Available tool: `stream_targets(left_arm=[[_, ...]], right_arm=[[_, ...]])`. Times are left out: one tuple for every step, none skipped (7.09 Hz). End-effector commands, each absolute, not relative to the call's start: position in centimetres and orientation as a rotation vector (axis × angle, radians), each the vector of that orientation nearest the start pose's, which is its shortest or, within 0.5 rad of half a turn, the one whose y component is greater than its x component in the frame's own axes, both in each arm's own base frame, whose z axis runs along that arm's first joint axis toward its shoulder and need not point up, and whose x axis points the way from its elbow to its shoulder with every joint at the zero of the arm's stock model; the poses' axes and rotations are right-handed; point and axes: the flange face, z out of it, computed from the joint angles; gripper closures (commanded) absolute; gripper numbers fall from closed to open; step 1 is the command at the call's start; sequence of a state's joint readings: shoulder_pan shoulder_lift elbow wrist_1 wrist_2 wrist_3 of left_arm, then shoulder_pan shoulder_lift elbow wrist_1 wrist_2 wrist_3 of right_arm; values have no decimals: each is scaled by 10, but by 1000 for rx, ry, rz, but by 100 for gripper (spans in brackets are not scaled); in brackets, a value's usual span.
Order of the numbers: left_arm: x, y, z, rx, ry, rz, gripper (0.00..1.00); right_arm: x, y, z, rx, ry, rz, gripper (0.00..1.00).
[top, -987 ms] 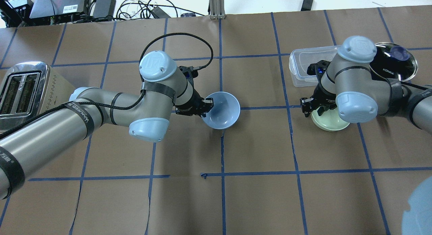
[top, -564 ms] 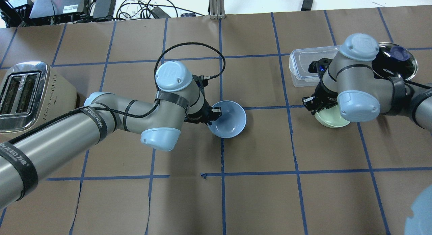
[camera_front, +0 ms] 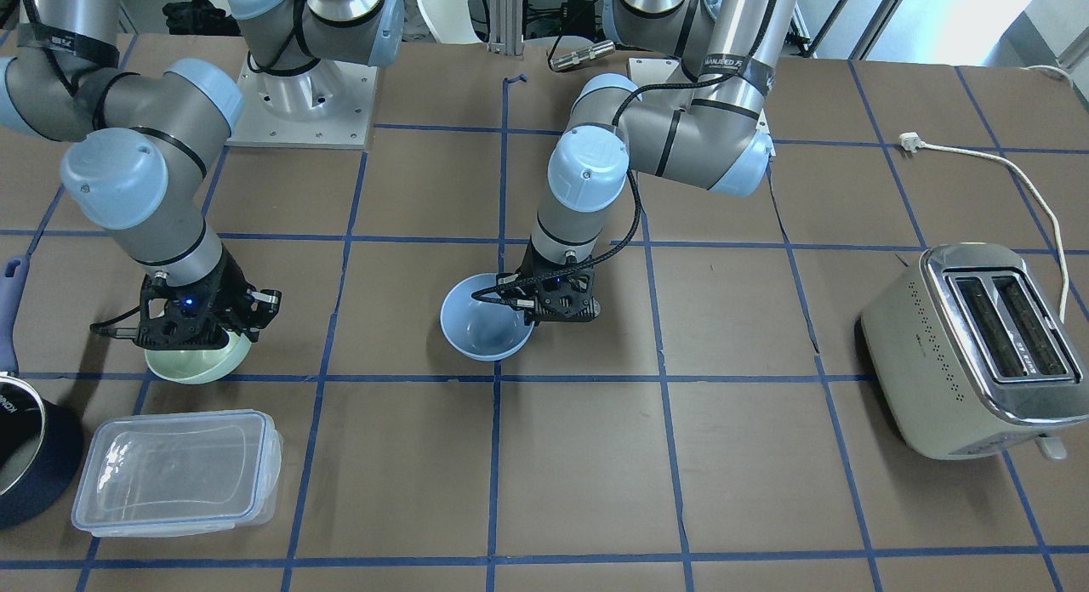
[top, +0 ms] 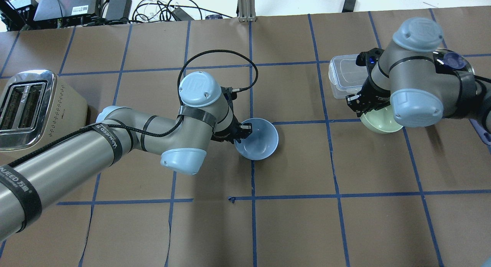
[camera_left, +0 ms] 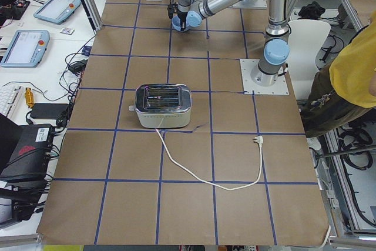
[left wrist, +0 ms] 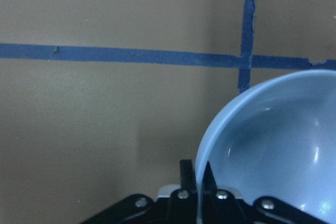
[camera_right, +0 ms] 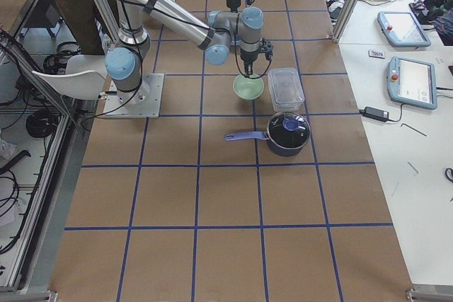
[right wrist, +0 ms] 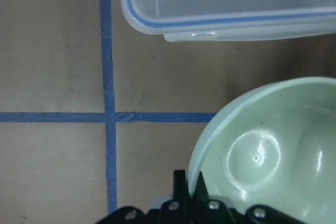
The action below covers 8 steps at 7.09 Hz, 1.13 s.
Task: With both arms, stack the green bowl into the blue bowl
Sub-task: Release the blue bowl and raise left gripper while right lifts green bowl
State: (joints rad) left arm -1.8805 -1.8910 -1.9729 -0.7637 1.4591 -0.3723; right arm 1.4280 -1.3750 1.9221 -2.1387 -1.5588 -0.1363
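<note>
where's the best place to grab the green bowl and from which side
By the rim, from above: the green bowl is open side up and thin-walled, so one of the fingers goes inside, the other outside. The right gripper pinches it that way now.

I have the toaster [top: 27, 106] at the table's [top: 291, 228] left edge, left arm's bowl [top: 257, 141] near the middle, right arm's bowl [top: 378, 126] toward the right edge, container [top: 343, 73] just beyond it, saucepan [camera_right: 287, 132] beside that

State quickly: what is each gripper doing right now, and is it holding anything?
Left gripper: letting go of the rim of the blue bowl.
Right gripper: closed on the rim of the green bowl.
</note>
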Motion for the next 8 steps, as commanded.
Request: stream_targets(left_arm=[[-276, -496, 260, -143, 3207, -216, 12], [-261, -517, 302, -91, 3187, -188, 8], [-244, -537, 354, 38, 3168, -123, 8], [-218, -552, 401, 99, 3159, -63, 8], [-194, -553, 435, 162, 3152, -31, 8], [-171, -542, 465, 138, 3141, -34, 5], [-157, -521, 498, 113, 3073, -75, 0], [-149, -503, 517, 96, 3063, -84, 0]], right_arm=[[103, -551, 329, 139, 3129, -8, 100], [127, -551, 336, 213, 3123, -25, 100], [159, -543, 337, 303, 3113, -33, 100], [197, -532, 338, 367, 3104, -43, 100], [238, -518, 333, 419, 3094, -35, 100], [269, -507, 325, 477, 3089, -16, 100], [302, -506, 323, 526, 3076, -26, 100], [341, -505, 321, 591, 3060, -35, 100]])
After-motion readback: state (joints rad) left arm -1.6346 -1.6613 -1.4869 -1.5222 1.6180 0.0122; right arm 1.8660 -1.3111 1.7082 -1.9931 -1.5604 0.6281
